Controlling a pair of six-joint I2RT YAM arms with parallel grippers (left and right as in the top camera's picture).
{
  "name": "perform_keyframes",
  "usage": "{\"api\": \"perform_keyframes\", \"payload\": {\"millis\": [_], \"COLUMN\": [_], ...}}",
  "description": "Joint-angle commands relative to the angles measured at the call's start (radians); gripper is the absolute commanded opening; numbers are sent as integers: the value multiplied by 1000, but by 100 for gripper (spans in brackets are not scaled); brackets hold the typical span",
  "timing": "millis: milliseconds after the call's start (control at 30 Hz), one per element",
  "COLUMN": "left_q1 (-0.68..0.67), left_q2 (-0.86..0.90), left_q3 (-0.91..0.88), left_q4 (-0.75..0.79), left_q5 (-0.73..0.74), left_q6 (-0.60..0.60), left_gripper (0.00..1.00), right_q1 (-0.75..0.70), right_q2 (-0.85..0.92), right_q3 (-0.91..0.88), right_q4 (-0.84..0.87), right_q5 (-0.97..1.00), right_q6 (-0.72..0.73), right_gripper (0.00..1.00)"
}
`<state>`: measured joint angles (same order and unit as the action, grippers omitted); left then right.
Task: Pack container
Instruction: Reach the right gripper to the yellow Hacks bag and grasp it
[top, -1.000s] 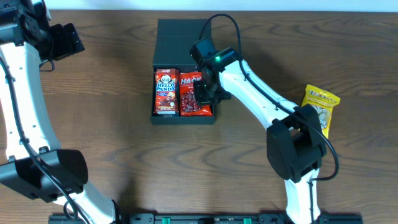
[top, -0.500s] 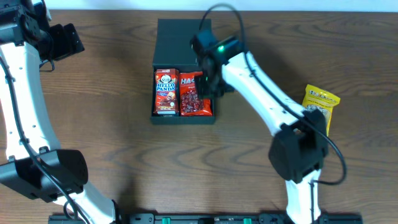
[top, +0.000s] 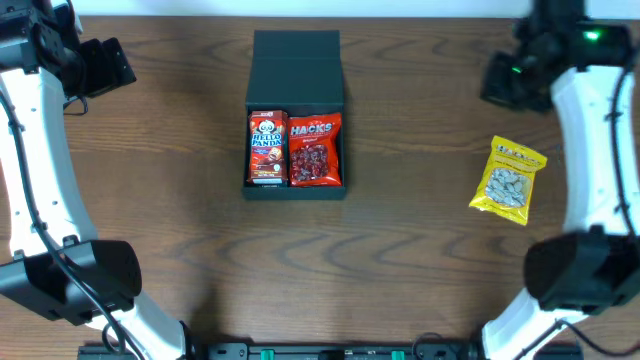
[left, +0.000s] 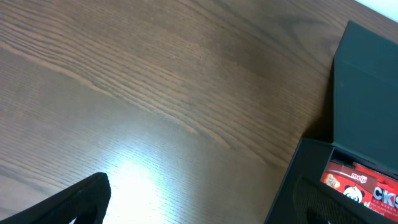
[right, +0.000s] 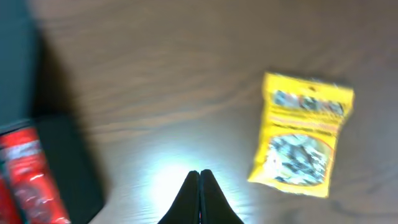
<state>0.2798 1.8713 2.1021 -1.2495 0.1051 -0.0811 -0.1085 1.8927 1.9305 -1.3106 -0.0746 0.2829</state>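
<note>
Brown wood-grain table (top: 400, 250) carries everything. At its far left corner the left gripper (top: 100, 65) hangs above the wood with its jaws spread wide. Its own camera shows one dark finger (left: 74, 202) at the lower left of the view and bare, glossy wood across the middle, with a corner of the box coming in from the right.

Near the middle of the table, a little left of centre and close to the far edge, sits the container (top: 296, 190). It is a matte black square box that stands open. Its lid (top: 296, 65) is folded back flat toward the far edge. Two snacks lie side by side inside, touching each other and filling the tray. A red Hello Panda box (top: 267, 148) lies on the left, and a red Hacks packet (top: 315, 150) lies on the right. Both have their printed faces up.

Toward the far right corner the right gripper (top: 500, 85) is up over the table, well apart from the container. Its wrist view is blurred, but the two fingers are plainly pressed together, tip against tip, above bare wood (right: 199, 177). The dark wall of the container and a strip of red packet show at the left of that view.

Nearest the right edge, about midway between the far and near edges, a yellow packet (top: 509, 180) lies flat and slightly tilted. It lies apart from both grippers.
</note>
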Motion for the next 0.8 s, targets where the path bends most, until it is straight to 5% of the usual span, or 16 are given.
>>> {"api": "perform_keyframes", "payload": {"millis": [0, 300, 333, 400, 500, 600, 767], "left_q1": [2, 2, 2, 2, 2, 1, 1], "left_q2": [8, 9, 10, 14, 22, 25, 25], "left_q3": [-6, -6, -6, -6, -6, -6, -6], "left_q4": [-2, 1, 2, 1, 1, 1, 1], "left_q5": [0, -4, -4, -4, -3, -3, -3], "left_q6": [0, 0, 0, 0, -1, 0, -1], "left_gripper": [95, 95, 95, 95, 95, 95, 95], "right_q1": [-111, -436, -463, -523, -565, -573, -557], "right_q2": [14, 14, 14, 14, 14, 15, 18], "right_q3": [-112, -443, -460, -504, -561, -615, -687], "right_q4": [16, 158, 172, 220, 288, 358, 509], "right_q5": [-126, -188, -189, -230, -315, -327, -399], "right_q6": [-66, -83, -82, -83, -100, -92, -54], "right_gripper": [2, 3, 6, 36, 66, 76, 77]}}
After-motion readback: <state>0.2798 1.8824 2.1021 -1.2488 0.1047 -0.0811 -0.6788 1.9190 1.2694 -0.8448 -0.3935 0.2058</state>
